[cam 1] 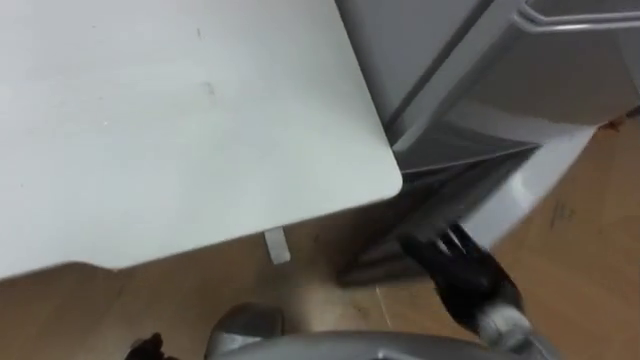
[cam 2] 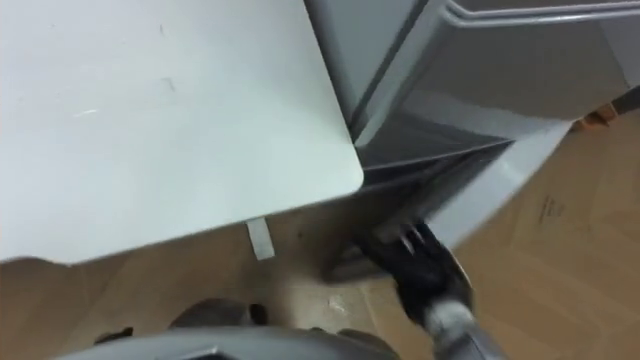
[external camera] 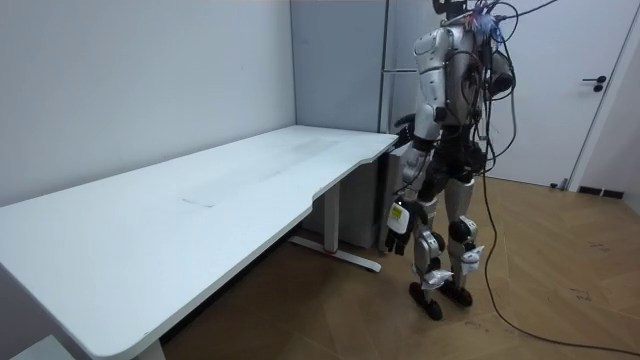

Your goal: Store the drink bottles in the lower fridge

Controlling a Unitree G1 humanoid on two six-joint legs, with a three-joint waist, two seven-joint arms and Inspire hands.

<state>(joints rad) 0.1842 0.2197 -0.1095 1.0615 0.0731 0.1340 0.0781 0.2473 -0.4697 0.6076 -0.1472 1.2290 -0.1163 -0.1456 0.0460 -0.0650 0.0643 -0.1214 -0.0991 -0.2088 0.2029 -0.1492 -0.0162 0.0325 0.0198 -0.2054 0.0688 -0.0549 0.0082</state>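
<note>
Your right robot hand [cam 1: 465, 278] is smeared with blur, so you can't tell whether its fingers [cam 1: 437, 243] touch the fridge [cam 1: 470, 60] or the white door panel [cam 1: 520, 190] just beside them. The dark gap [cam 1: 440, 190] just above those fingers is too murky to read. The fridge runs off the top and right edges, beyond the robot hand. Well to its left, your left robot hand [cam 1: 148, 347] is 1 dark scrap cut by the bottom edge. The desk [cam 1: 180, 130] is cropped at top and left.
</note>
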